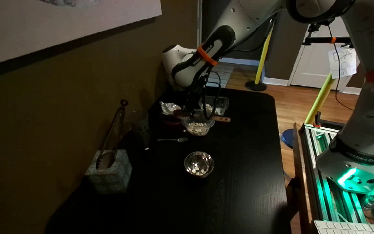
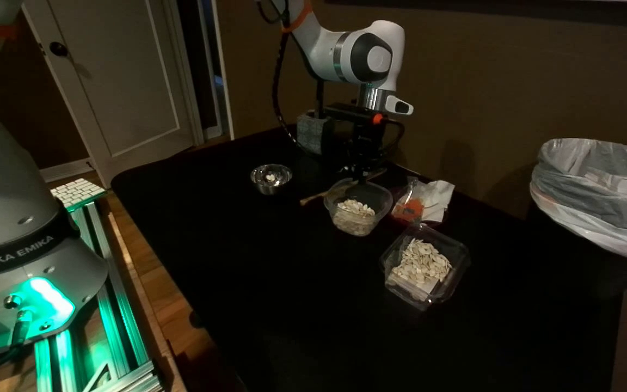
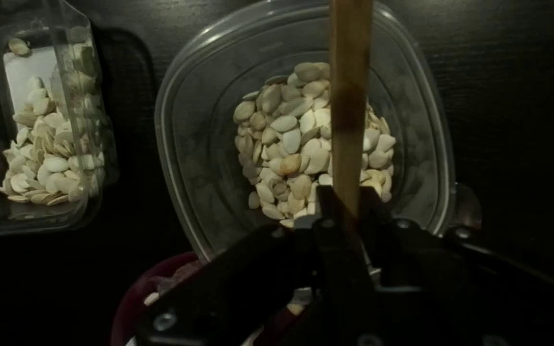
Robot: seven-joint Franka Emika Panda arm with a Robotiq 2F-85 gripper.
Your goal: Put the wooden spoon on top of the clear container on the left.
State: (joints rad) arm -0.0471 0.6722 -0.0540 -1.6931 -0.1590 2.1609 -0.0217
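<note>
Clasping the straight wooden spoon (image 3: pixel 350 105), our downturned gripper (image 3: pixel 348 197) holds it toward wrist-view twelve o'clock, over the rounded plastic tub (image 3: pixel 193 125).

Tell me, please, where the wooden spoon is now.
In the wrist view, the wooden spoon is right of centre, held in the gripper, crossing over the clear plastic tub of pumpkin seeds.

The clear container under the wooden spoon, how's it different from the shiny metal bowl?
The clear container is see-through, while the metal bowl is shiny and reflective. The container holds a broad heap of seeds; the bowl holds only a scattering of pale bits. The wooden spoon crosses over the container, while the bowl stands apart from the spoon. Both are open-topped and sit on the dark table.
</note>
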